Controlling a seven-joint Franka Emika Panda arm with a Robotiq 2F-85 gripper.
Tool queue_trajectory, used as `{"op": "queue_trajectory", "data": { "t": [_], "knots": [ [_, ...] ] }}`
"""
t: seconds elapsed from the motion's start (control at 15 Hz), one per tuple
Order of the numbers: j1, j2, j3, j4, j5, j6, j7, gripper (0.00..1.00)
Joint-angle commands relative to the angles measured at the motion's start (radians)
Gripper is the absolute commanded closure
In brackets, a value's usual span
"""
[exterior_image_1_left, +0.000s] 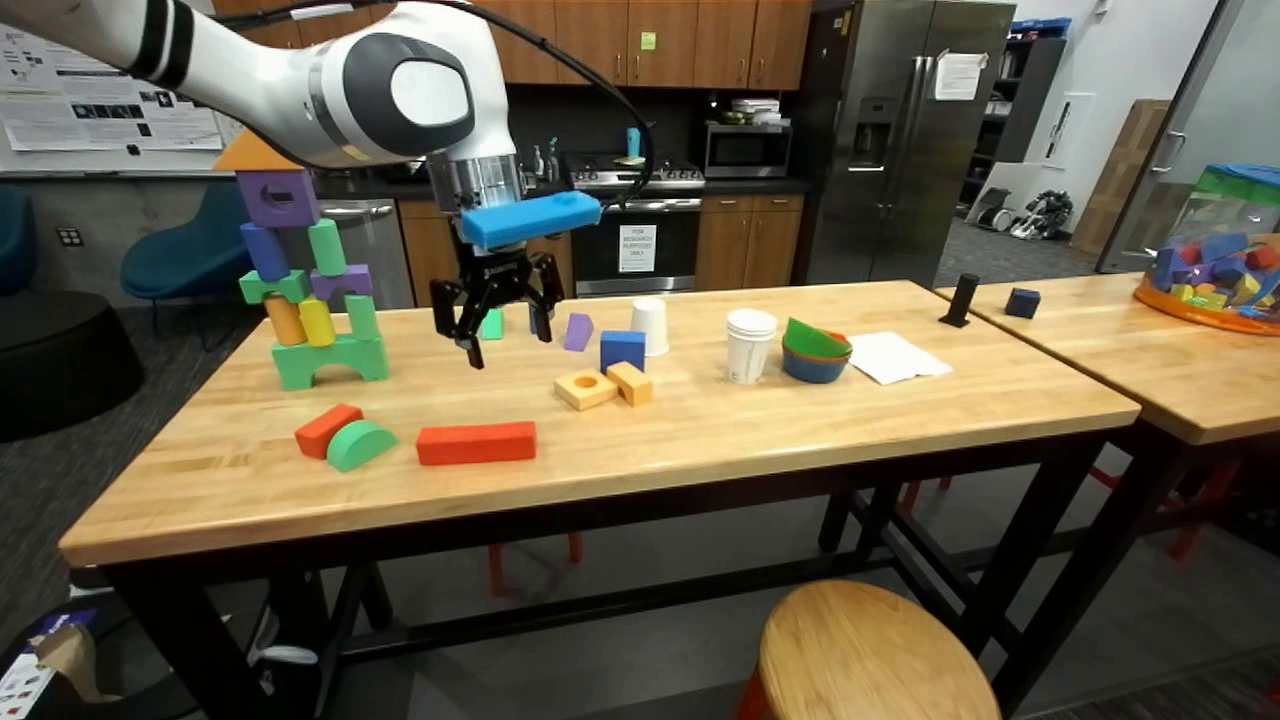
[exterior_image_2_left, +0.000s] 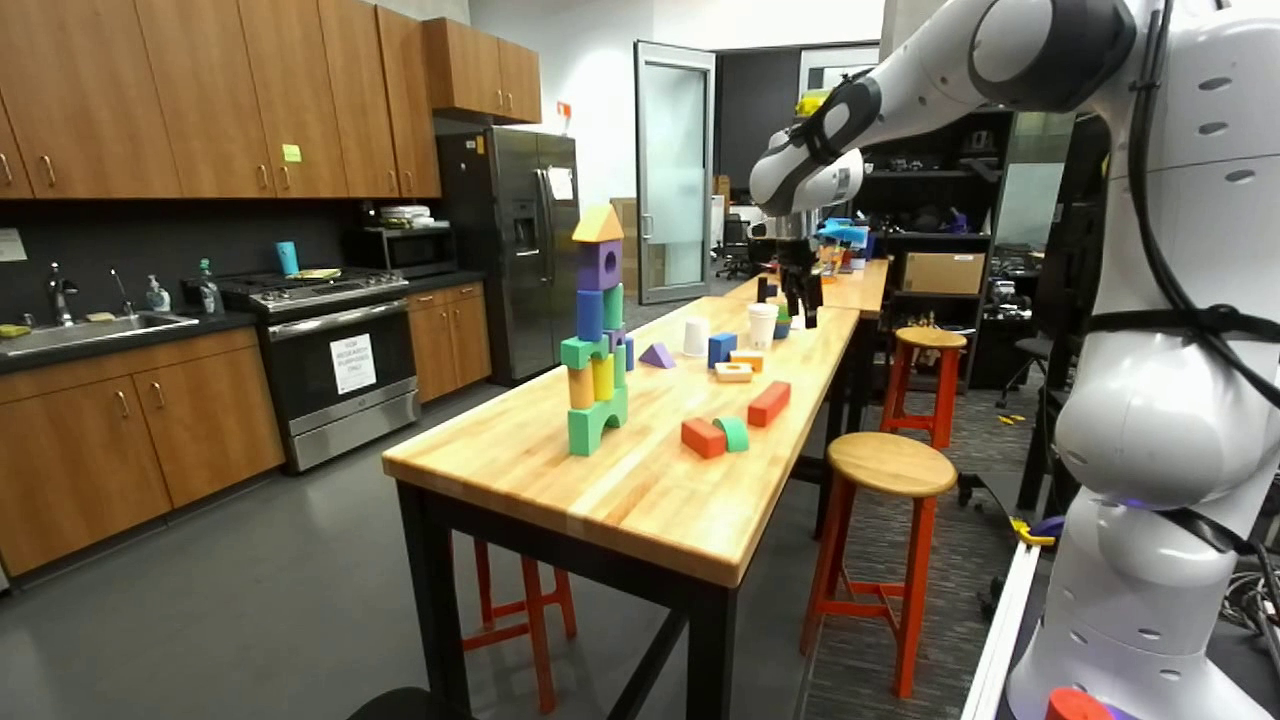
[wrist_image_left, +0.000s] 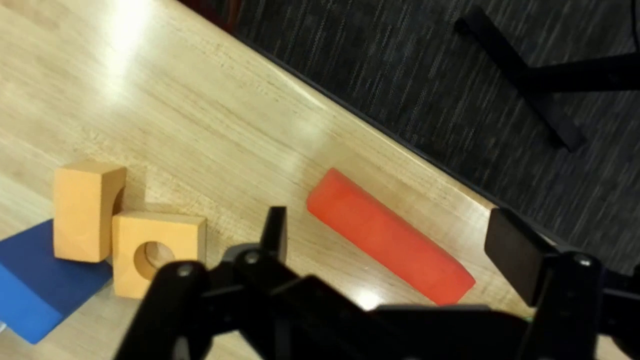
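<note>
My gripper (exterior_image_1_left: 510, 338) is open and empty above the wooden table (exterior_image_1_left: 760, 430). In the wrist view its two fingers (wrist_image_left: 395, 244) stand wide apart, with a long red block (wrist_image_left: 390, 239) lying below and between them, not touched. The red block also shows in both exterior views (exterior_image_1_left: 477, 443) (exterior_image_2_left: 769, 404). Two yellow-orange blocks (wrist_image_left: 82, 215) (wrist_image_left: 159, 240), one with a round hole, lie beside a blue block (wrist_image_left: 45, 280). A short red block (exterior_image_1_left: 328, 430) leans by a green half-round block (exterior_image_1_left: 362, 445) nearer the table's end.
A tall tower of coloured blocks (exterior_image_2_left: 600, 300) with an orange roof stands near one table end. White cups (exterior_image_1_left: 750, 345) (exterior_image_1_left: 650, 325), stacked bowls (exterior_image_1_left: 815, 355), white paper (exterior_image_1_left: 895, 357) and a purple block (exterior_image_1_left: 578, 332) are on the table. Wooden stools (exterior_image_2_left: 890, 465) stand alongside.
</note>
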Motion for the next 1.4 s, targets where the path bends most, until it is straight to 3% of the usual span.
{"op": "queue_trajectory", "data": {
  "t": [0.0, 0.33, 0.6, 0.67, 0.73, 1.07, 1.33],
  "knots": [
    [0.002, -0.005, -0.006, -0.006, 0.005, -0.015, 0.195, 0.00],
    [-0.002, -0.050, -0.005, -0.084, 0.042, 0.065, 0.445, 0.00],
    [0.009, -0.077, -0.008, -0.157, -0.008, 0.244, 0.648, 0.00],
    [0.013, -0.067, -0.001, -0.139, -0.031, 0.183, 0.630, 0.00],
    [-0.002, -0.033, -0.002, -0.105, 0.007, 0.186, 0.585, 0.00],
    [0.005, -0.035, 0.002, -0.116, -0.007, 0.185, 0.607, 0.00],
    [0.017, -0.033, 0.000, -0.096, -0.005, 0.072, 0.882, 0.00]
  ]
}}
